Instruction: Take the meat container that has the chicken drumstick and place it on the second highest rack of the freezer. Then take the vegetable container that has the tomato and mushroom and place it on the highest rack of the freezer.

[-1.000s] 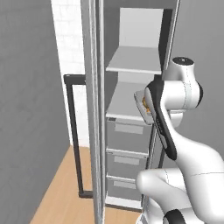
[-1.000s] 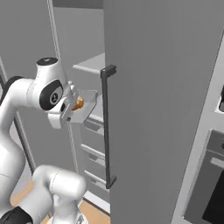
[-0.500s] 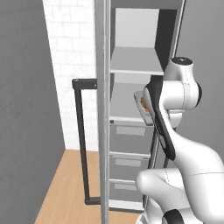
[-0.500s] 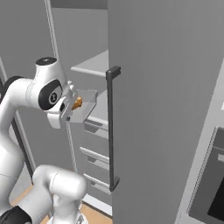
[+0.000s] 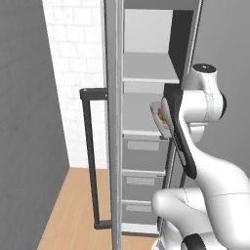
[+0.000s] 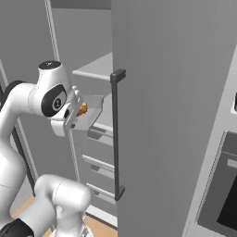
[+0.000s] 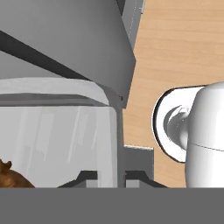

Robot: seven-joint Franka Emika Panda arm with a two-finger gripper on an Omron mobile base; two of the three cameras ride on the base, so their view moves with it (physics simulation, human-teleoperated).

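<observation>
My claw (image 6: 75, 113) is clamped on the meat container (image 6: 89, 112), drumstick (image 6: 82, 109) inside, level with the freezer's (image 5: 146, 117) second highest rack (image 5: 139, 119); I should keep it flat, slide straight in.

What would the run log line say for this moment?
stage: carrying | pincer: shut on meat container | contents: chicken drumstick | position: beside open freezer | second highest rack: not yet loaded

Meat container (image 5: 160, 117) level – before freezer (image 5: 146, 73) shelves.
</observation>
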